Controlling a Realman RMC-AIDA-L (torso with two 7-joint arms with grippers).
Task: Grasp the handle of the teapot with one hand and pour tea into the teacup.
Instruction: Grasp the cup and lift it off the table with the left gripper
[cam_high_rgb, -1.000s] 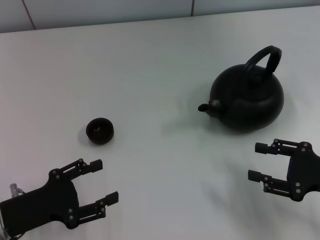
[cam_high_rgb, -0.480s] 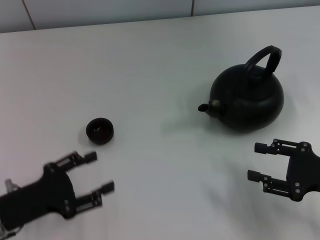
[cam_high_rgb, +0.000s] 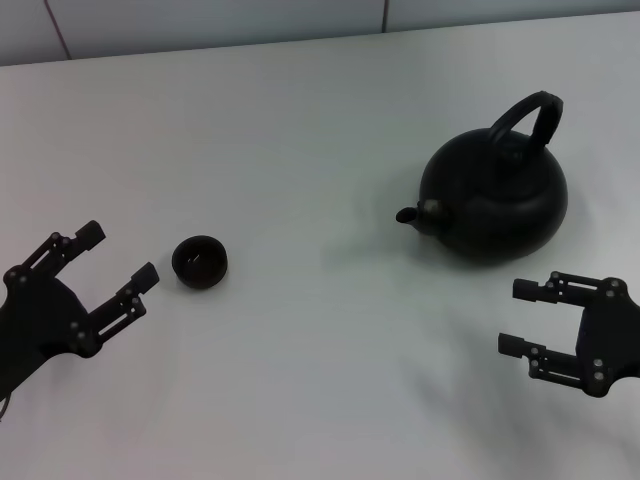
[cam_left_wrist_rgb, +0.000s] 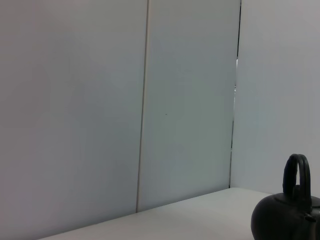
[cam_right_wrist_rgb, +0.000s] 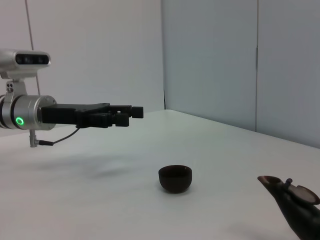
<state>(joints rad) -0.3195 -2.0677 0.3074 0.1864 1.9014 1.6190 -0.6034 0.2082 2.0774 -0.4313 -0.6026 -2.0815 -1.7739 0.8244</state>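
both claws spread wide, nothing held
your left gripper (cam_high_rgb: 118, 256) hovers just left of the teacup (cam_high_rgb: 200, 261); your right gripper (cam_high_rgb: 522, 318) sits near the teapot (cam_high_rgb: 494, 196), handle (cam_high_rgb: 527, 113) untouched.

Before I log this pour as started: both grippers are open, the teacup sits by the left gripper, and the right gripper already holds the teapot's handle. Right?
Not quite. The head view shows the right gripper open and empty, apart from the teapot, its handle untouched. The rest holds: left gripper open, teacup beside it.
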